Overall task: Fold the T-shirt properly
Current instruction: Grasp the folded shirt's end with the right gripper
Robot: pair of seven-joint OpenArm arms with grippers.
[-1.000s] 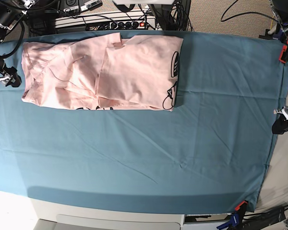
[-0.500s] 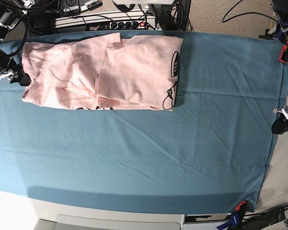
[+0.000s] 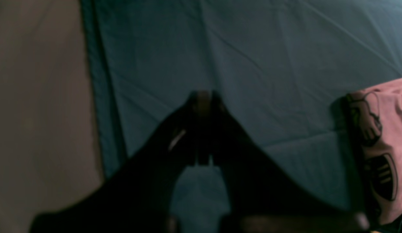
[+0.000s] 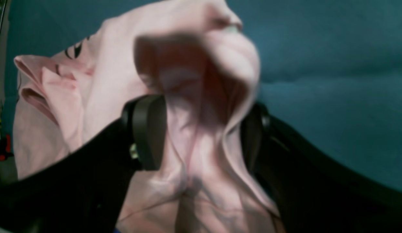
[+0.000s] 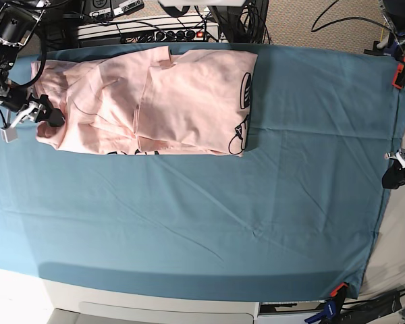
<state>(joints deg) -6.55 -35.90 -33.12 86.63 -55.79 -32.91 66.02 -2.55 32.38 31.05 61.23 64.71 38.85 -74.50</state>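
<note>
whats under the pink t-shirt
The T-shirt lies on the teal table cloth, which shows all around it. A black line drawing peeks out at its folded edge. Whatever else lies beneath is covered.

T-shirt (image 3: 382, 145) cut off at left wrist view's edge.
</note>
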